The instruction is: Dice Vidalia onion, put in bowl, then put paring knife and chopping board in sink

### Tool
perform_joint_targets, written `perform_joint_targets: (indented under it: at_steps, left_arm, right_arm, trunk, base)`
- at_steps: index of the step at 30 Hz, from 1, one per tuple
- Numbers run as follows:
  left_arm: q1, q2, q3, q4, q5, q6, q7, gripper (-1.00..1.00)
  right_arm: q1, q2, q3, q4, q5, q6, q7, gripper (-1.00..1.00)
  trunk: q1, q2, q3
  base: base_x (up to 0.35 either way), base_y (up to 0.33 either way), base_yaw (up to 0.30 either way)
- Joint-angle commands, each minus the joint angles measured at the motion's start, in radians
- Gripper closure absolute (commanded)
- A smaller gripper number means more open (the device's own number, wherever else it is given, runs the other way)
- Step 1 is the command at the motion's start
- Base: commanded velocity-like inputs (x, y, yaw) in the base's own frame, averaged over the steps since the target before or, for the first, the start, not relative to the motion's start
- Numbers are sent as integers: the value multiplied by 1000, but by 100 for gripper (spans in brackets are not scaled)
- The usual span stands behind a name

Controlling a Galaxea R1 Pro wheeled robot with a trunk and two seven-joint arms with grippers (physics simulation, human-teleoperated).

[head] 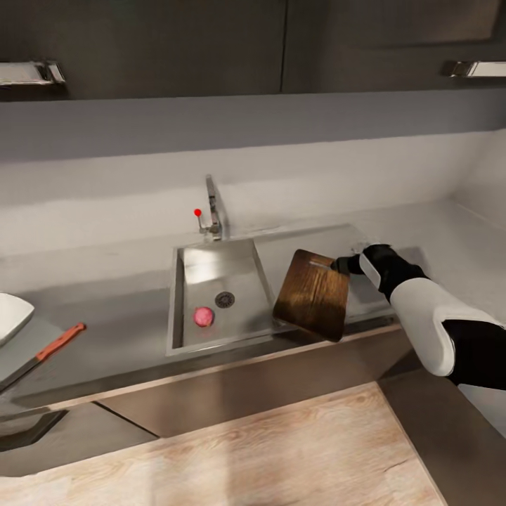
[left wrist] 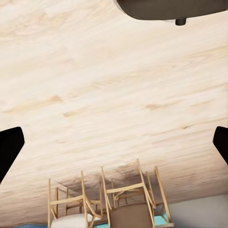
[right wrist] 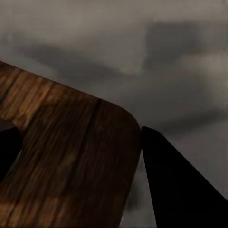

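Note:
In the head view the dark brown chopping board [head: 313, 295] hangs tilted over the drainboard of the steel sink [head: 176, 295]. My right gripper [head: 342, 264] is shut on its handle end. The right wrist view shows the board's rounded corner [right wrist: 66, 161] between my dark fingers [right wrist: 180, 190]. A pinkish-red Vidalia onion [head: 203, 317] lies in the basin near the drain. The paring knife [head: 53, 346], with a reddish handle, lies on the grey countertop [head: 105, 316] at the left. Beside it the white bowl [head: 10, 316] is cut off by the picture's edge. My left gripper [left wrist: 114, 145] is open over wooden floor.
A chrome tap [head: 211, 211] with a red knob stands behind the basin. Dark wall cabinets [head: 211, 42] hang above the counter. The left wrist view shows wooden chairs [left wrist: 109, 199] on the pale wooden floor [left wrist: 114, 85].

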Motion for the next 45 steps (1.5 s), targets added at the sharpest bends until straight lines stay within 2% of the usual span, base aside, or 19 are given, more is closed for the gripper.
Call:
perform_joint_targets:
  at_steps: [1,11,19,35,45]
  left_arm:
    - [0,1,-3,-5,10,6,0,-100]
    - [1,0,-3,-1,12,-32,-1,-100]
    - [1,0,-4,5,12,-36,-1,-100]
    - [1,0,-3,3,12,-36,-1,-100]
    - [2,-1,-2,2,12,-36,-1,-100]
  right_arm:
    - [-1,0,-4,6,1,-13,3,100]
    - [-1,-2,-5,14,3,-44,3,100]
    - [-1,-3,-5,16,3,-44,1,100]
    - [-1,-1,-5,17,3,-44,-2,100]
    - [-1,1,-5,29,3,-44,-2,100]
  trunk:
    - [1,-2,0]
    - [1,-2,16]
    - [1,-2,29]
    - [1,-2,55]
    - [1,-2,68]
  base:
    - [-5,308,15]
    - [-1,311,3]
    - [-16,315,0]
    - [-144,303,5]
    - [-16,244,186]
